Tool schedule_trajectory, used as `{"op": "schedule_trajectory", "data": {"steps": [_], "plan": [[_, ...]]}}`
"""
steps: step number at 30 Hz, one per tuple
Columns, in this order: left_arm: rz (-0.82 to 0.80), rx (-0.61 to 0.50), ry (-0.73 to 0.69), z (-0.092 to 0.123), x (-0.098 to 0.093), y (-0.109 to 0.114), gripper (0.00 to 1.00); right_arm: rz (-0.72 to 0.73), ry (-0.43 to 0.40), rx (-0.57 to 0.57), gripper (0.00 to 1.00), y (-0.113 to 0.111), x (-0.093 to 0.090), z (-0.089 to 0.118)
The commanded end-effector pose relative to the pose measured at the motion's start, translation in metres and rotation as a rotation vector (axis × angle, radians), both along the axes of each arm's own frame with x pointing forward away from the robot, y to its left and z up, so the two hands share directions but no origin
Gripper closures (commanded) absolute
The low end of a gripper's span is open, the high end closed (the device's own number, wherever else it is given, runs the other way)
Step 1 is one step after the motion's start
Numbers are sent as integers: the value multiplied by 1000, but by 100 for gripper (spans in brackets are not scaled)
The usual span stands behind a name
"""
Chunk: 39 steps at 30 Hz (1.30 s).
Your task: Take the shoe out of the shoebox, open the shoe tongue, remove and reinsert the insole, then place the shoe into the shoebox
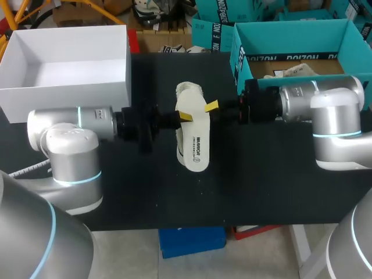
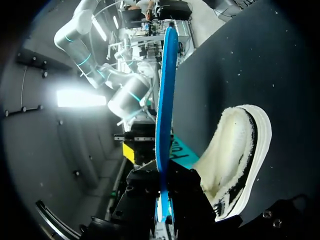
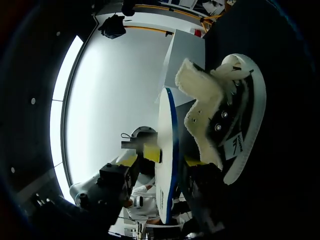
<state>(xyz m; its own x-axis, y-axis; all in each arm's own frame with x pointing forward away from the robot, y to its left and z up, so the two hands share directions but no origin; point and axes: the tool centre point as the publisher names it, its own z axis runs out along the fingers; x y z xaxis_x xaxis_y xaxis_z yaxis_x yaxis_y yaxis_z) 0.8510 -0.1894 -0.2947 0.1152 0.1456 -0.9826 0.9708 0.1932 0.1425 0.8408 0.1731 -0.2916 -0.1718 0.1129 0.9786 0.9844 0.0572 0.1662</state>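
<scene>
Only in head view: both arms meeting mid-frame, left gripper (image 1: 185,117) and right gripper (image 1: 211,107) pinching the white insole (image 1: 193,145) from opposite edges over the black table (image 1: 273,186), shoe (image 1: 190,93) partly hidden just above it in frame, white box (image 1: 64,70) upper left. Left wrist: insole (image 2: 164,100) edge-on, blue underside showing, clamped narrow between own fingers at lower centre; fleece-lined shoe (image 2: 235,155) on the table at right, apart from the gripper. Right wrist: yellow fingertips (image 3: 150,153) pressed on both insole faces, narrow gap; shoe at right, tongue sticking out.
</scene>
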Motion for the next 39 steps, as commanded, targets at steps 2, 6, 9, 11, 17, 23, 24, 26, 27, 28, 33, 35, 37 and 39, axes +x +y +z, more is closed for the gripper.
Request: {"op": "schedule_trajectory", "data": {"steps": [2, 6, 9, 11, 17, 23, 24, 26, 27, 28, 33, 35, 37, 39], "plan": [[49, 80, 27, 11, -26, 11, 100, -65, -3, -27, 0, -16, -21, 9], [71, 129, 58, 15, -40, 18, 100, -95, -5, -49, 0, -25, -29, 11], [93, 175, 92, 18, -51, 24, 100, -120, -7, -65, 0, -29, -35, 14], [99, 207, 111, 18, -59, 27, 100, -139, -4, -84, 0, -33, -38, 15], [89, 260, 179, 18, -82, 38, 100, -260, 40, -201, 0, -49, -53, 19], [78, 307, 219, 18, -98, 47, 100, -400, 71, -237, 0, -68, -76, 26], [72, 312, 222, 17, -101, 47, 100, -420, 74, -241, 0, -71, -80, 28], [68, 324, 229, 17, -105, 49, 100, -463, 87, -257, 0, -76, -88, 31], [63, 331, 232, 17, -108, 49, 100, -481, 90, -261, 0, -78, -92, 33], [54, 338, 239, 17, -110, 50, 100, -505, 97, -273, 0, -80, -97, 35], [36, 361, 252, 16, -120, 52, 100, -611, 120, -305, 0, -88, -118, 45], [30, 367, 260, 16, -122, 53, 100, -642, 128, -324, 0, -89, -125, 48], [25, 376, 267, 15, -125, 54, 100, -669, 130, -334, 0, -89, -132, 51], [18, 383, 273, 14, -128, 55, 100, -689, 135, -337, 0, -89, -137, 53]]}}
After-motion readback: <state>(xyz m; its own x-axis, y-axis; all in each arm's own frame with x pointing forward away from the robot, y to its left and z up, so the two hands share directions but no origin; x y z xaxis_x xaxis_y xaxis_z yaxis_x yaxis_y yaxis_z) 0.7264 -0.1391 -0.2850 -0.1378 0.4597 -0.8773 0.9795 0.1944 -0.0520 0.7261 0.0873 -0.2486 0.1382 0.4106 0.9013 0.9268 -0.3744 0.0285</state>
